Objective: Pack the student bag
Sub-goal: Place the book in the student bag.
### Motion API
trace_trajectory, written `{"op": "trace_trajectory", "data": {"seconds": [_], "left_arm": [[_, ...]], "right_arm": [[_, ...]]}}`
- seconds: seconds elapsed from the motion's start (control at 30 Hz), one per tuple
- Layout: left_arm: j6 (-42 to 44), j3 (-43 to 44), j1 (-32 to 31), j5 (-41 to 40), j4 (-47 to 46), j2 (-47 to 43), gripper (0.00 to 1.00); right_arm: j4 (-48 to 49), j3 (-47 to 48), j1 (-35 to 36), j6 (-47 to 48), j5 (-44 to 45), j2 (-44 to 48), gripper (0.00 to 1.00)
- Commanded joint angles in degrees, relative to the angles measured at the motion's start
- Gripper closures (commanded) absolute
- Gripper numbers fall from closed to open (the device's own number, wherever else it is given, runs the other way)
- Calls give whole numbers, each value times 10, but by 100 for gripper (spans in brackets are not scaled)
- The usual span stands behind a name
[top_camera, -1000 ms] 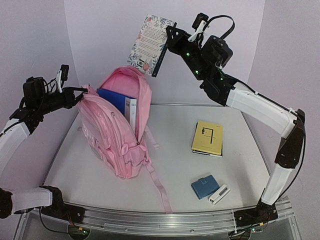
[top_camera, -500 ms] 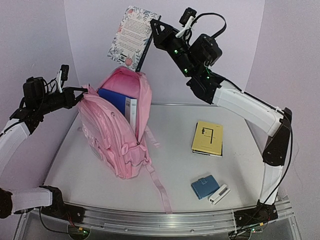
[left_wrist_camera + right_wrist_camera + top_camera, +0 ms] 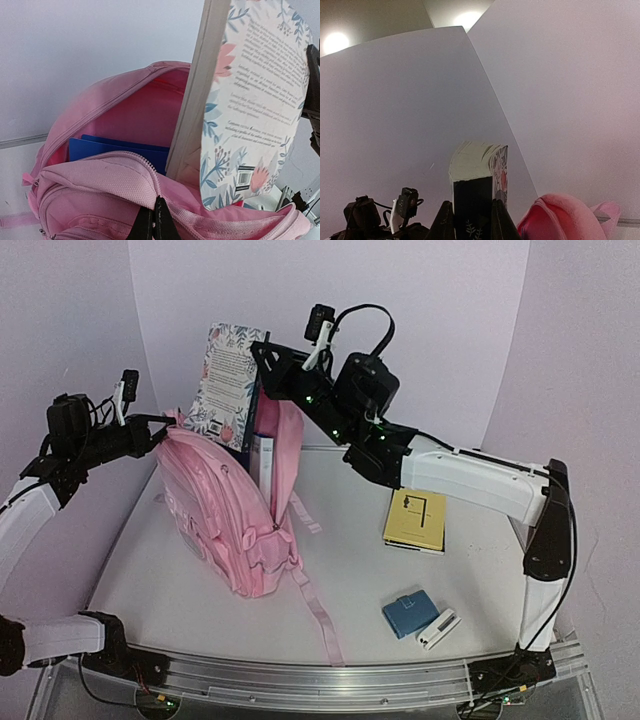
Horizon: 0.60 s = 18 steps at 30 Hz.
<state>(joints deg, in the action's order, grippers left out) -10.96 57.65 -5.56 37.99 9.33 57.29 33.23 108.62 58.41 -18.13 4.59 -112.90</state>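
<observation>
The student bag (image 3: 235, 525), a light-pink backpack, stands upright at the left of the table with its main compartment unzipped. My left gripper (image 3: 163, 424) is shut on the front rim of the opening (image 3: 125, 175), its black fingertips (image 3: 161, 225) pinching the fabric beside the zip. My right gripper (image 3: 266, 362) is shut on a floral-covered book (image 3: 223, 385), held upright above the bag. The book's (image 3: 255, 100) lower end dips into the open mouth. A blue folder (image 3: 115, 152) and a white-spined book (image 3: 265, 465) sit inside. In the right wrist view the gripper (image 3: 472, 205) clamps the book's dark spine (image 3: 472, 192).
A yellow book (image 3: 415, 517) lies flat at the right of the table. A blue pouch (image 3: 407, 614) and a small white device (image 3: 438, 628) lie near the front right. The bag's shoulder strap (image 3: 322, 610) trails toward the front edge.
The right arm has swung left and down with the book, from high at the bag's right to over its mouth. The left gripper has kept its hold on the rim.
</observation>
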Motion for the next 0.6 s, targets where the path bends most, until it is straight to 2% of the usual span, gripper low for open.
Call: {"op": "trace_trajectory", "data": {"seconds": [0.0,0.2,0.4,0.57], "left_arm": [[2,-15,-1,11,46,14,100],[2,-15,-1,11,46,16,100],[1,-15,-1,14,44,18,100],[1,-15,-1,14,44,20,100]], "right_arm": [[72,-22,2,4,35,27,100],[83,-95,9,24,60,54,100],[111,-173,16,54,132,102,100],[121,-213,22,57,136,116,100]]}}
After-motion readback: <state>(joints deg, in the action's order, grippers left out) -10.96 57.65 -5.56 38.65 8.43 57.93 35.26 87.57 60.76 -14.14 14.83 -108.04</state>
